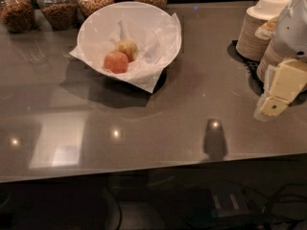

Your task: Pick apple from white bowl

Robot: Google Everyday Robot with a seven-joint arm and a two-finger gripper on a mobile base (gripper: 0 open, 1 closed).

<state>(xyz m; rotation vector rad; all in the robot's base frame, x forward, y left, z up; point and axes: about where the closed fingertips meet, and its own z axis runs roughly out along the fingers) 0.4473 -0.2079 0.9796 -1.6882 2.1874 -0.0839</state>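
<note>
Worktop scene, one camera view. The white bowl (96, 32) stands on the far left part of the grey worktop (158, 123), lined with crumpled white paper (160, 40) that spills over its near rim. The apple (116, 62), reddish-orange, lies inside the bowl on the paper, towards the near side. It touches a paler yellow-green fruit (127, 49) just behind it to the right. The hand (278, 96), cream-coloured, hangs at the right edge above the worktop, well apart from the bowl. It is wide open and holding nothing. Behind it are stacks of beige paper bowls (256, 28). Four jars (57, 6) of brown contents line the far edge.
</note>
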